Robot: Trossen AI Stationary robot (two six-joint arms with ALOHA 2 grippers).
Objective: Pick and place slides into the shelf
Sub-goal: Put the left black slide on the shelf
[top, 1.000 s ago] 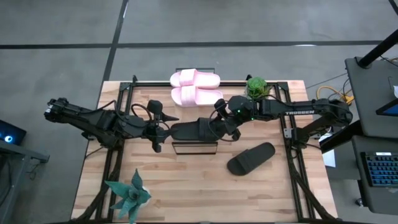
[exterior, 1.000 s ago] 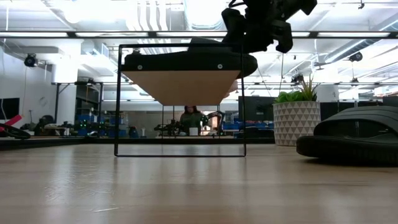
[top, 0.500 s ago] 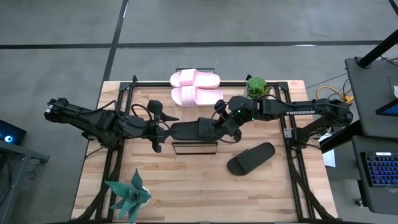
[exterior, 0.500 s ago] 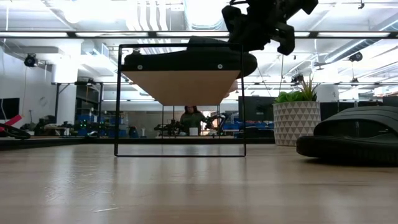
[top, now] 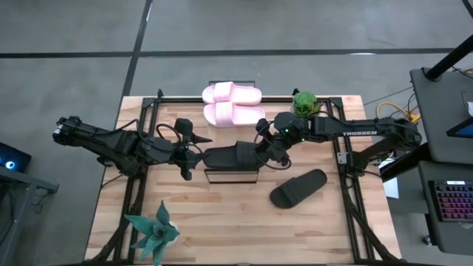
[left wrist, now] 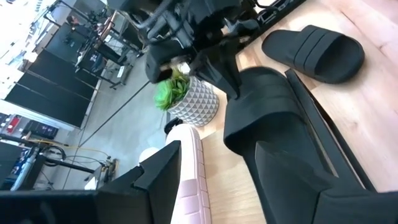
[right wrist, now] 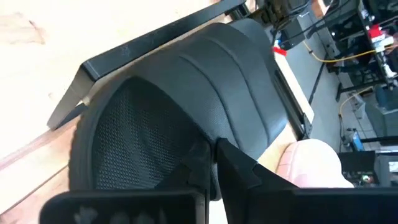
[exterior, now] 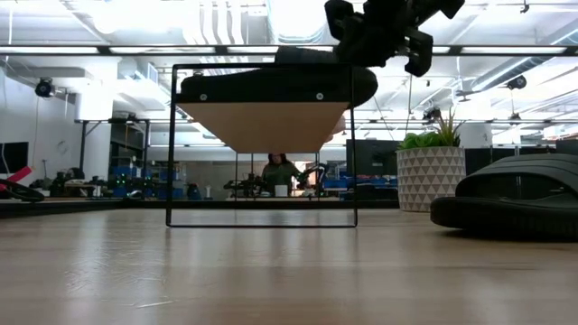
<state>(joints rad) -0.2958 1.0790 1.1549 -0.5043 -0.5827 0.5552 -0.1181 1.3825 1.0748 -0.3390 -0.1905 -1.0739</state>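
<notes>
A matte black open-toe slide sandal [top: 230, 155] lies flat on the light wooden plank top of the small black-framed shelf [top: 230, 177], which stands near the middle of the pale wooden table [top: 222, 229]. The right claw [top: 264, 148] sits just above that sandal's end nearest the right arm, its fingers pressed together with nothing between them. The left claw [top: 187, 157] waits beside the shelf's opposite end, fingers spread apart and empty, pointing toward the sandal. A second matte black slide sandal [top: 298, 188] lies on the table near the shelf on the right arm's side, apart from it. Two pale pink slide sandals [top: 233, 103] rest side by side at the table's far edge, behind the shelf. A small green plant in a patterned white pot [top: 304, 103] stands near the pink pair, and a teal spiky plant [top: 153, 233] sits near the table's front edge.
</notes>
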